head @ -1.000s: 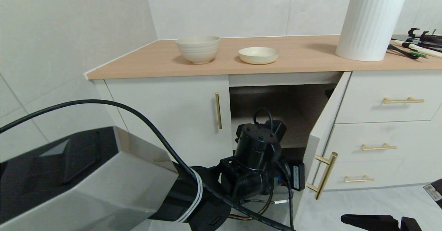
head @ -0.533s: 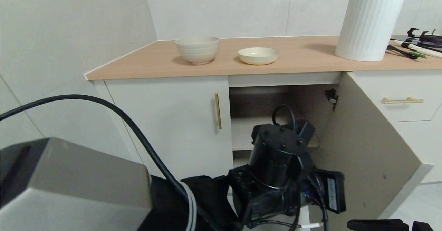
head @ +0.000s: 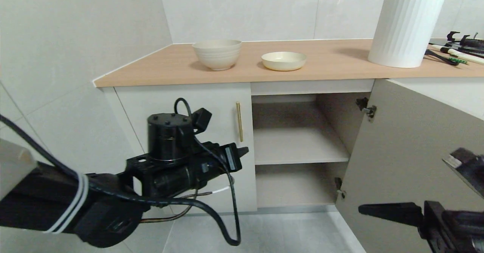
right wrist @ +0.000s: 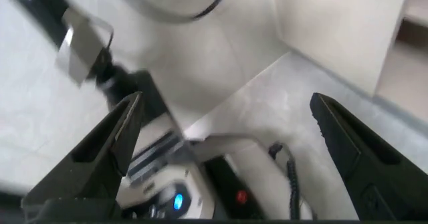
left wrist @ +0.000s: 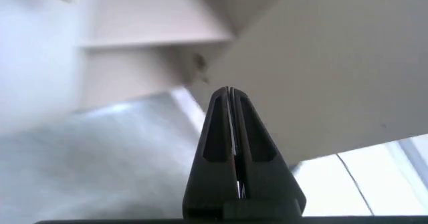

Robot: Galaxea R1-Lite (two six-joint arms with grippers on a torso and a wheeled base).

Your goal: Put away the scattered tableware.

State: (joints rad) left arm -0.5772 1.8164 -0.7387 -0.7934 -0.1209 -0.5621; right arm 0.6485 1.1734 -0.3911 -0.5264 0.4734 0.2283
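Observation:
A cream ribbed bowl (head: 217, 53) and a small cream plate (head: 283, 60) stand side by side on the wooden countertop (head: 332, 62). Below them the cabinet is open, with its door (head: 408, 151) swung wide to the right and a bare shelf (head: 298, 145) inside. My left gripper (head: 242, 152) hangs low in front of the closed left door, pointing toward the opening; the left wrist view shows this gripper (left wrist: 227, 117) shut and holding nothing. My right gripper (right wrist: 227, 150) is open and holds nothing, low beside the open door.
A tall white ribbed container (head: 406, 28) stands on the counter at the right, with several utensils (head: 452, 54) beyond it. A gold handle (head: 239, 121) runs down the closed left door. Tiled walls close the left side and the back. Grey floor lies below.
My left arm has swung left, out from in front of the cabinet opening. The door has gone from half open to wide open. My right gripper has risen into the lower right.

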